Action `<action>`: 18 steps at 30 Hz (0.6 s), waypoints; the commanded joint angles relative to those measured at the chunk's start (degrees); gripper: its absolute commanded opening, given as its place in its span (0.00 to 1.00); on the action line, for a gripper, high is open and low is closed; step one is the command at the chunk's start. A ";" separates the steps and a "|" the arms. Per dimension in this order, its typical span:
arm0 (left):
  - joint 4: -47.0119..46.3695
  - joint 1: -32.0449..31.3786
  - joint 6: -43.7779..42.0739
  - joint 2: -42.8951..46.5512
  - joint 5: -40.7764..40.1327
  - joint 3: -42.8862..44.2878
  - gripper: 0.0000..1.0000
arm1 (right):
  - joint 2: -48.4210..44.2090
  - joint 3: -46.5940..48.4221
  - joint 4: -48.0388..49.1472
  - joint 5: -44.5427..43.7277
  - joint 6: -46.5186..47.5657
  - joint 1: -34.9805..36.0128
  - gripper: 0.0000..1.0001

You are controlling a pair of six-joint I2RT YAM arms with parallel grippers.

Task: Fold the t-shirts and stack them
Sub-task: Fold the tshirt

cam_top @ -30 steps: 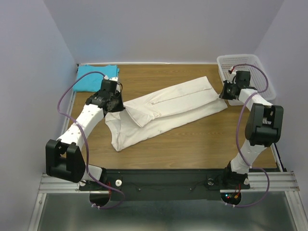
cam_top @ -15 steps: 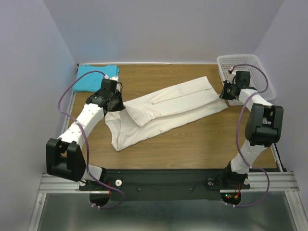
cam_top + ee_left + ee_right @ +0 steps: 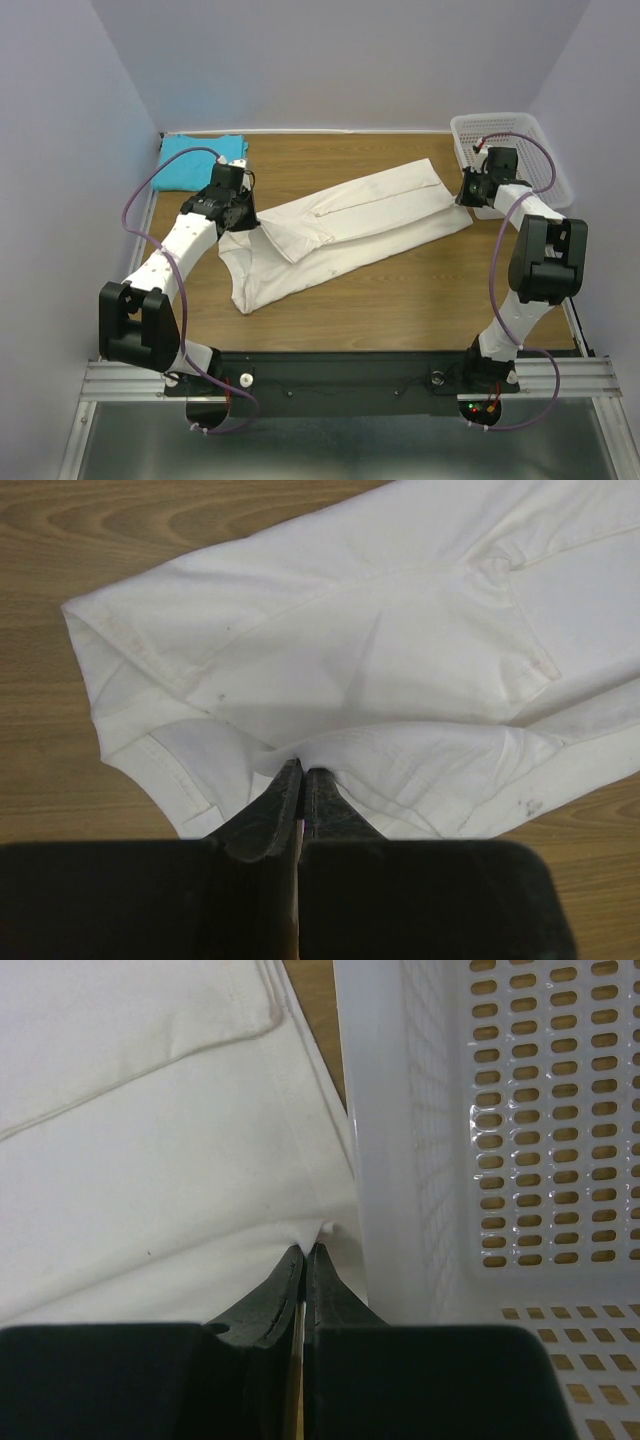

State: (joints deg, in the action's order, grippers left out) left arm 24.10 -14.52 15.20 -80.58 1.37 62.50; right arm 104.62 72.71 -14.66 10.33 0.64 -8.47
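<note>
The cream-white t-shirt (image 3: 350, 215) lies folded lengthwise in a long diagonal strip across the wooden table. My left gripper (image 3: 243, 213) is at its left end, and the left wrist view shows that gripper (image 3: 303, 772) shut on a pinched fold of the white cloth (image 3: 380, 640). My right gripper (image 3: 465, 197) is at the strip's right end. Its jaws (image 3: 309, 1250) are shut on a small peak of the shirt's edge (image 3: 150, 1140), right beside the basket. The turquoise-blue t-shirt (image 3: 195, 160) lies folded in the back left corner, behind the left arm.
A white plastic mesh basket (image 3: 530, 140) stands at the back right, its wall (image 3: 400, 1110) almost touching the shirt's end and the right gripper. Bare wood (image 3: 400, 290) lies between the shirt and the arm bases. Walls close in on the left, back and right.
The left arm's elbow has shifted very slightly. The shirt and both grippers stay where they were.
</note>
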 commanded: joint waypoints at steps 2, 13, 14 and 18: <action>-1.60 0.29 -1.31 0.16 -0.93 3.06 0.00 | 0.15 3.23 3.67 -1.63 0.94 0.47 0.04; -2.30 0.37 -1.40 -0.63 -0.40 4.12 0.00 | 0.15 3.05 3.84 -2.15 1.02 0.56 0.04; -2.39 0.37 -1.40 -0.90 -0.23 4.47 0.00 | 0.15 3.05 3.84 -2.15 1.11 0.56 0.04; -2.30 0.37 -1.40 -1.69 0.30 5.70 0.00 | 0.06 2.88 3.93 -2.24 1.11 0.56 0.04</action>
State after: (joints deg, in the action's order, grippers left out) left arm 23.38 -14.50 14.83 -82.28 1.52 64.64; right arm 104.66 72.71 -14.48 9.39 0.86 -8.14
